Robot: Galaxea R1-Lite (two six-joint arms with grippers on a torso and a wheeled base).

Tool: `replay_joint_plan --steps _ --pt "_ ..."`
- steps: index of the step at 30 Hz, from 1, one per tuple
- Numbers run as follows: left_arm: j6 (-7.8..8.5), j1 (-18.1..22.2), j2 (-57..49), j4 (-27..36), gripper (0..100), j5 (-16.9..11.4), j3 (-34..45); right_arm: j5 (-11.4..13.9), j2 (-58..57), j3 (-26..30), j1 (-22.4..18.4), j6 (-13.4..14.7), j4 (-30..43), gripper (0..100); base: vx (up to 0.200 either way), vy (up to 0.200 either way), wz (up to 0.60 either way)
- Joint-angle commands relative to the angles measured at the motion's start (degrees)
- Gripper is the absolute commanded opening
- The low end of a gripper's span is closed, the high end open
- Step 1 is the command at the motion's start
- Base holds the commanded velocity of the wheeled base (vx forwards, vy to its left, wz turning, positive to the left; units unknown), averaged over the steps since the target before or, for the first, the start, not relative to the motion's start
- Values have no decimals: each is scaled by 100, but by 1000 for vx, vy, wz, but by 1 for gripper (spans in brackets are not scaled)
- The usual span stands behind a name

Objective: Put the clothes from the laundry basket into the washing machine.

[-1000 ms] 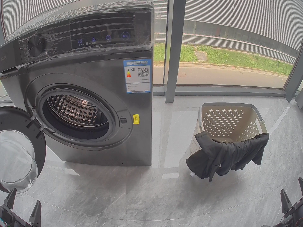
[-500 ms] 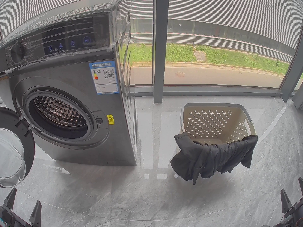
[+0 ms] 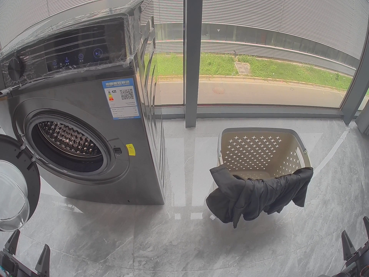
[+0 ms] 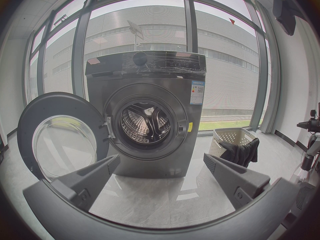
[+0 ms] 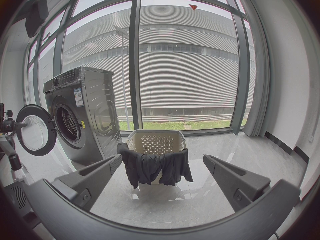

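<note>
The dark clothes hang over the near rim of the laundry basket, lower right in the head view, well apart from the washing machine at left, whose door stands open. The left end effector and the right end effector are both spread and empty. I think it is better to pinch the bunched middle of the cloth, not a loose edge.

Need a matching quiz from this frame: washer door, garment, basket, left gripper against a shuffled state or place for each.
Things
1. door
2. garment
3. basket
4. left gripper

States or places
A. draped over a rim
B. swung open
C. standing on the floor
D. fingers apart, nothing held

Pairs: 1-B, 2-A, 3-C, 4-D
</note>
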Motion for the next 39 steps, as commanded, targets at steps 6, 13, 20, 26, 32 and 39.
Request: replay_joint_plan --steps 6,13,20,26,32,39 --pt "5 -1 -95 -1 100 3 101 -1 -84 101 -1 0 -2 100 0 -200 0" --pt "5 -1 -104 -1 100 3 101 -1 -84 101 -1 0 -2 100 0 -200 0" --pt "-4 -1 -104 -1 100 3 101 -1 -84 101 -1 0 -2 100 0 -200 0" --pt "5 -1 -104 -1 100 3 101 -1 -84 101 -1 0 -2 100 0 -100 0" --pt "5 -1 -104 -1 100 3 101 -1 -84 101 -1 0 -2 100 0 0 0" --pt "5 -1 -104 -1 100 -6 101 -1 -84 101 -1 0 -2 100 0 0 0"
